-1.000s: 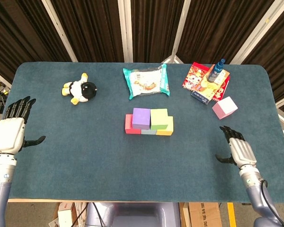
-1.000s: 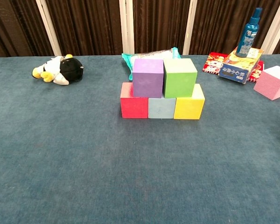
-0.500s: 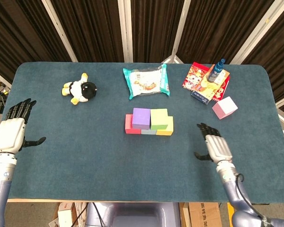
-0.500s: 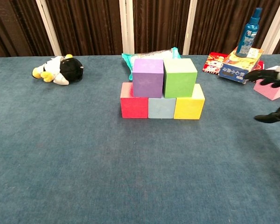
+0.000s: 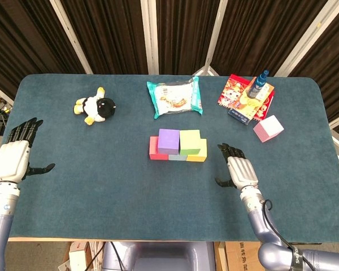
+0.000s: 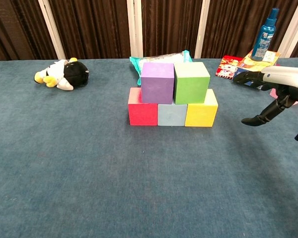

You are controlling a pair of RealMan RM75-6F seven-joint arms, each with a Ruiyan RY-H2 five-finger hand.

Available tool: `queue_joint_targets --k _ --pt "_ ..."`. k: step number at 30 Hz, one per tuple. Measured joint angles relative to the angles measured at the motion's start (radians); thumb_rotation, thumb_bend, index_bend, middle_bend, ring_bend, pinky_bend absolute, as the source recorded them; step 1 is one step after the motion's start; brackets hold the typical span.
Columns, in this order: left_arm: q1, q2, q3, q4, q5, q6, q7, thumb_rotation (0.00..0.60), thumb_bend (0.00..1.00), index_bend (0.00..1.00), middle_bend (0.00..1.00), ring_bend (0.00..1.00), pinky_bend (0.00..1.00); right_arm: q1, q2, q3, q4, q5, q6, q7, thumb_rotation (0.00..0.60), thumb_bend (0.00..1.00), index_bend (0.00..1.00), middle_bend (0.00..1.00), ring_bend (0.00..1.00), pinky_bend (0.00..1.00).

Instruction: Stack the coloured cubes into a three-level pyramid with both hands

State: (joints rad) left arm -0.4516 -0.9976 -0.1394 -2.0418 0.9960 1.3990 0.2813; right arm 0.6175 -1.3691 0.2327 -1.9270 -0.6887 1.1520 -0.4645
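One hand, the right hand [image 5: 238, 171], empty and spread, now nearer the yellow cube [image 5: 197, 151], seemingly clear of it.

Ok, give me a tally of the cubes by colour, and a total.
Red cube: 1
Grey-blue cube: 1
Yellow cube: 1
Purple cube: 1
Green cube: 1
Pink cube, off to the side: 1
Total: 6 cubes
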Motion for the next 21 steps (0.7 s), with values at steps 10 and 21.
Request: queue_joint_targets --k 10,21 --pt "0.009 -0.004 -0.016 0.006 -0.010 -0.021 0.006 0.600 0.09 0.00 0.00 0.00 0.00 0.041 -0.023 0.001 -0.020 0.015 0.000 -0.030 0.600 0.31 0.00 0.00 0.00 0.00" --pt "0.016 -0.006 -0.030 0.011 -0.017 -0.037 0.007 0.600 0.09 0.00 0.00 0.00 0.00 0.067 -0.043 -0.001 -0.028 0.031 0.018 -0.045 0.600 0.31 0.00 0.00 0.00 0.00"
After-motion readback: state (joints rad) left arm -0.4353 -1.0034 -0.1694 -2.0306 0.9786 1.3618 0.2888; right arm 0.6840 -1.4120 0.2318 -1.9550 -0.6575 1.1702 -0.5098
